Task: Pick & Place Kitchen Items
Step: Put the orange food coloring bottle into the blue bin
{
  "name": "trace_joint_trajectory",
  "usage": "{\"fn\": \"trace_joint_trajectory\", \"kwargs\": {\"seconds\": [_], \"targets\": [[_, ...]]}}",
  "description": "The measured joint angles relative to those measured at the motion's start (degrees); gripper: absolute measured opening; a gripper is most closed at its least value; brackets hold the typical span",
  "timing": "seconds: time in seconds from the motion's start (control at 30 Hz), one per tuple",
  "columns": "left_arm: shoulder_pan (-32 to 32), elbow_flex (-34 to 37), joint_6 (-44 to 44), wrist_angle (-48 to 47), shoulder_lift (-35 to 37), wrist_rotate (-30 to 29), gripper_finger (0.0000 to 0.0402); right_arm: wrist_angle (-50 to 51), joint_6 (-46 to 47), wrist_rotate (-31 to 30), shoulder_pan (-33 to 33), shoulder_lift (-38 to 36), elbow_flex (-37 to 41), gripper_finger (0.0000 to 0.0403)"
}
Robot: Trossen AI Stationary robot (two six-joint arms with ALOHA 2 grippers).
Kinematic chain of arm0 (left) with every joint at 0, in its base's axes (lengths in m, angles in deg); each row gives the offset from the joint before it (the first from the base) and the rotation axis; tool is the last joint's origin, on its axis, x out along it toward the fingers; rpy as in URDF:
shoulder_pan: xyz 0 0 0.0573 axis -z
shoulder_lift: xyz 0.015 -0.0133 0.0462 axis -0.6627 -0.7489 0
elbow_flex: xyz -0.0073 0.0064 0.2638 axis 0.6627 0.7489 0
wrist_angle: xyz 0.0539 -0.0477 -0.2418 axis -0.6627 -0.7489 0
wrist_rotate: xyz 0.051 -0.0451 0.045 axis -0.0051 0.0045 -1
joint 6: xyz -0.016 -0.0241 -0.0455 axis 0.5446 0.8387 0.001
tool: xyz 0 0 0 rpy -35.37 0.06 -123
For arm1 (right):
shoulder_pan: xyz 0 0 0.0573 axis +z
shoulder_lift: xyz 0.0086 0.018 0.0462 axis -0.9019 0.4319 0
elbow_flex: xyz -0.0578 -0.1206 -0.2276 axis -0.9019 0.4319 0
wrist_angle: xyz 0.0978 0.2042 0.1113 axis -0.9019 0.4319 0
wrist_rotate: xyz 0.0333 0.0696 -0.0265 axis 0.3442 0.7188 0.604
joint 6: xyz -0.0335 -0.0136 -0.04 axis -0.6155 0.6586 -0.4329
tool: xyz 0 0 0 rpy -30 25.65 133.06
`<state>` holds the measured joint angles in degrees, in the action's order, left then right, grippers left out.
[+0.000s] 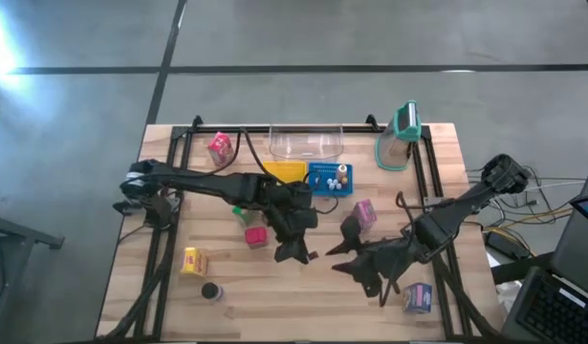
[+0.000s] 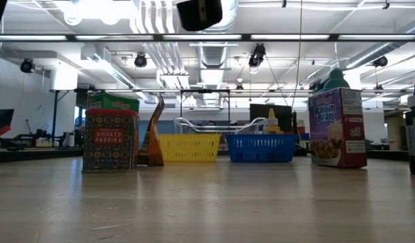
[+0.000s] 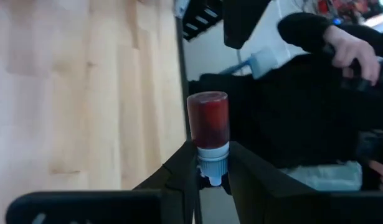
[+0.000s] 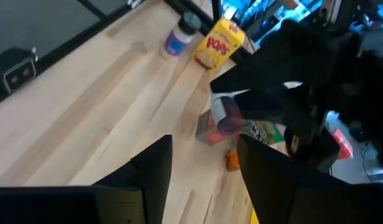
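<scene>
My left gripper hangs over the middle of the table, shut on a small bottle with red contents, which also shows in the right wrist view. My right gripper stands open just to its right, with nothing between its fingers. Standing on the table are a red carton, a green piece, a yellow carton, a small bottle with a dark cap, two pink cartons and a purple carton. My left gripper pinches the bottle's white cap end between its two fingers. The bottle's red body sticks out past the fingertips, in line with them. The bottle hangs clear of the table to the right of the red carton.
A yellow basket and a blue basket stand side by side at mid-back. A clear tub and a clear jug with a teal lid stand behind them. A person's hand shows beyond the table.
</scene>
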<state>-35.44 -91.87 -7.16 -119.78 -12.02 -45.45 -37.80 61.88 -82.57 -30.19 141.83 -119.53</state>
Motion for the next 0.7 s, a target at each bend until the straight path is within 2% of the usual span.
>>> {"fn": "trace_joint_trajectory", "kwargs": {"seconds": [0.27,0.7], "targets": [[0.0,0.02,-1.41,-0.01,0.0,3.84,0.0081,-8.77,-3.89,-0.02,-0.8,1.96,0.5,0.0184],[-0.28,0.02,-1.39,2.63,0.0,5.5,0.0081,-12.29,-3.67,0.11,-2.25,3.49,0.81,0.0146]]}}
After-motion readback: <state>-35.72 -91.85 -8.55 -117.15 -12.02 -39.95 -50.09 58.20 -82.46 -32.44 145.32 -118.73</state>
